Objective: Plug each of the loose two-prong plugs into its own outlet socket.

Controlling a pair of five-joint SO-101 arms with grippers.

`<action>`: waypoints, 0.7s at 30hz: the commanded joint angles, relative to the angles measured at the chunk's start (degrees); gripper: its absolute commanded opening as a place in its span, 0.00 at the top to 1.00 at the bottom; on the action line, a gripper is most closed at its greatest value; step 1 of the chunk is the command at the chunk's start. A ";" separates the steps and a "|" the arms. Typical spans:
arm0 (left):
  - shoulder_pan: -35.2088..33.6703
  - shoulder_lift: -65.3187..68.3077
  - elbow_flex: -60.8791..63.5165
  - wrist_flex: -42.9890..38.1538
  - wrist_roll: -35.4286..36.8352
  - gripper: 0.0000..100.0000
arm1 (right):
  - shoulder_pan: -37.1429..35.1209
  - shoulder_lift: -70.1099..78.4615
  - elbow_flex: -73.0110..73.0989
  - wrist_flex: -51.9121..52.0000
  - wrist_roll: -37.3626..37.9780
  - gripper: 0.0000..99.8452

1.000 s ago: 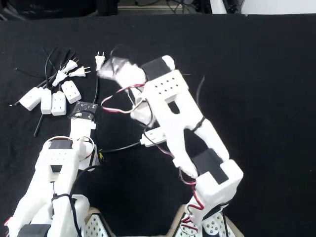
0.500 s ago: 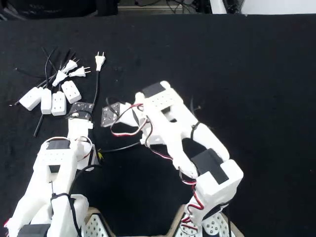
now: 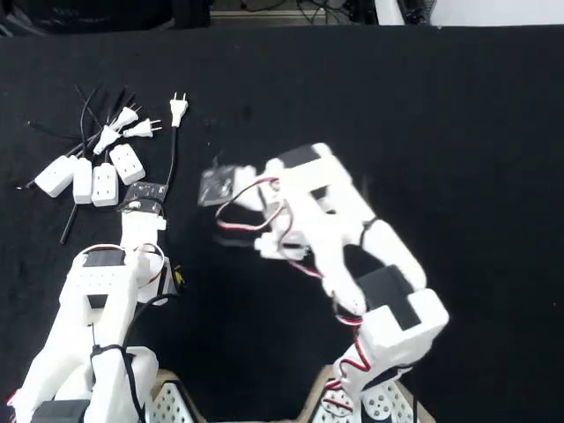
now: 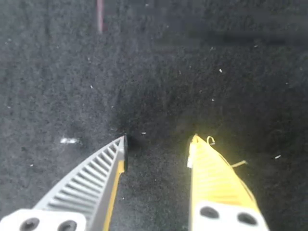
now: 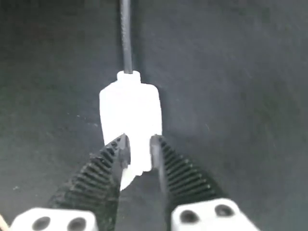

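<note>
Table (image 3: 458,132) carries the sockets (image 3: 104,183) and plugs (image 3: 122,119) in a cluster near its far-left corner. Right arm (image 3: 352,238) has swung back from there toward the table's middle; a second ago it was stretched out beside the lone plug (image 3: 179,107). Left arm (image 3: 97,291) has not moved and stays near the left edge. Right gripper (image 5: 139,139) pinches the near end of a white block (image 5: 130,110), whose cord (image 5: 125,33) runs away from it; plug or socket, I cannot tell. Left gripper (image 4: 159,139) hangs with jaws spread over bare cloth. The lone plug lies where it did, so nothing looks mated yet. The held block probably still needs its partner.
</note>
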 commanded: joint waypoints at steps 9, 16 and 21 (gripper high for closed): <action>-0.22 -0.35 0.40 -0.70 -0.09 0.78 | 12.31 -3.21 -5.67 -0.35 -23.03 0.98; -0.22 -0.35 0.40 -0.70 -0.09 0.78 | 5.98 -3.47 -7.43 7.91 -23.74 0.77; -0.22 -0.35 0.40 -0.70 -0.09 0.78 | 1.41 -2.68 -3.30 7.74 -23.74 0.79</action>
